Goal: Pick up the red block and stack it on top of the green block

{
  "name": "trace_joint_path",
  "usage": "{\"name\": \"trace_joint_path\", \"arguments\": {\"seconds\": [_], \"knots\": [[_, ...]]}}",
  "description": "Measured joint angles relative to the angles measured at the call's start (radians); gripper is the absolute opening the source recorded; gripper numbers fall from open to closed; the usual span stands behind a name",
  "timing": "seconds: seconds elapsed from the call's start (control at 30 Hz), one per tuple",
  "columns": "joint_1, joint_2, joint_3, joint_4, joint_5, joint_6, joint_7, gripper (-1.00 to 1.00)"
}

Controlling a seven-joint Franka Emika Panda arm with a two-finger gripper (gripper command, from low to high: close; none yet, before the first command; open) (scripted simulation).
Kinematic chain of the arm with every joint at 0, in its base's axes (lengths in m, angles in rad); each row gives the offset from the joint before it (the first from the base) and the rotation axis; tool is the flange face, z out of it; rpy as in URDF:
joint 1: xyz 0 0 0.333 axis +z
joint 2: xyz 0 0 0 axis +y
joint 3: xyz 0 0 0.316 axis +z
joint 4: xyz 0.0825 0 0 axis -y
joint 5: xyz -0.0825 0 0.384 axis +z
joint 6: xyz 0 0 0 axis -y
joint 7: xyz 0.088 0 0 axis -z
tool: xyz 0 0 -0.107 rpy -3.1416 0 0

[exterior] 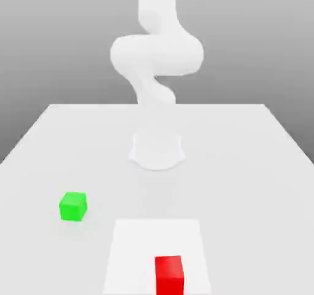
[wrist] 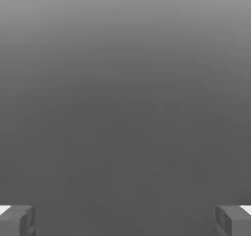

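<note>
The red block point(exterior: 169, 275) sits on the white table point(exterior: 245, 165) near its front edge, a little toward the exterior view's right of centre. The green block point(exterior: 73, 206) rests on the table farther back, toward the exterior view's left, well apart from the red one. In the hand view my gripper point(wrist: 125, 222) is open, its two grey fingertips point(wrist: 17, 221) spread wide with nothing between them, facing plain grey background. Neither block is near the fingers.
The arm's white base point(exterior: 157, 149) stands at the middle of the table, and its links point(exterior: 156, 54) rise above it. A lighter square patch point(exterior: 141, 245) marks the tabletop under the red block.
</note>
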Motion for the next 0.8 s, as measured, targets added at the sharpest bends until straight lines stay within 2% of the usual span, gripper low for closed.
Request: {"name": "trace_joint_path", "arguments": {"seconds": [0.8], "knots": [[0.026,0.876,0.013,-0.137,-0.008,0.325,-0.027,0.00]]}}
